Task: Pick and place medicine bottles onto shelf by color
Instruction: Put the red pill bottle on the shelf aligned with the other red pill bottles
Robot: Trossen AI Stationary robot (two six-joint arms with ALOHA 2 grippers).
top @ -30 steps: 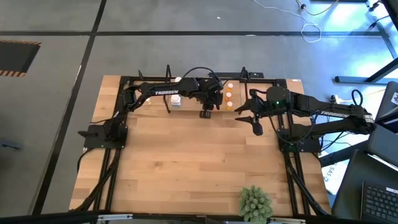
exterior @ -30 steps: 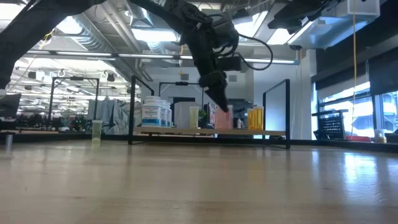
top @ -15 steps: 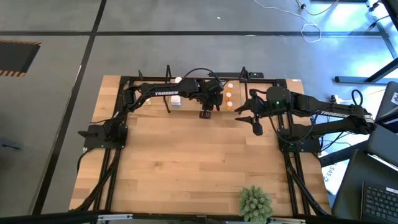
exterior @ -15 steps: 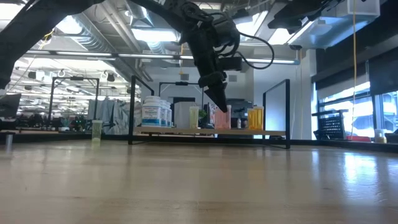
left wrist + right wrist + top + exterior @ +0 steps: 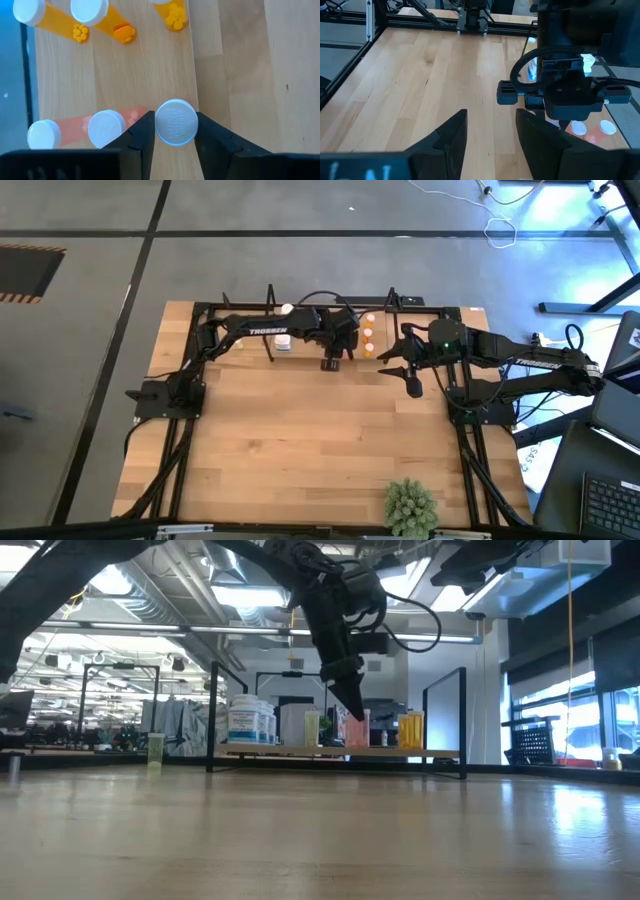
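Your shelf (image 5: 335,751) stands at the far edge, black end frames upright, pale base flat. On it you have white bottles (image 5: 250,724), pink bottles (image 5: 107,126) and orange bottles (image 5: 95,17) in groups; one white-capped bottle (image 5: 176,122) stands upright beside the pink ones.

Shelf base (image 5: 150,75) pale smooth wood; bottle caps (image 5: 176,122) white ribbed plastic.

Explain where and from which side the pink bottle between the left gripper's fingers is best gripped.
Probably at the white cap, from straight above: the bottle stands upright on the shelf and another pink bottle stands close beside it. The left gripper is already placed so, a finger on each side of the cap.
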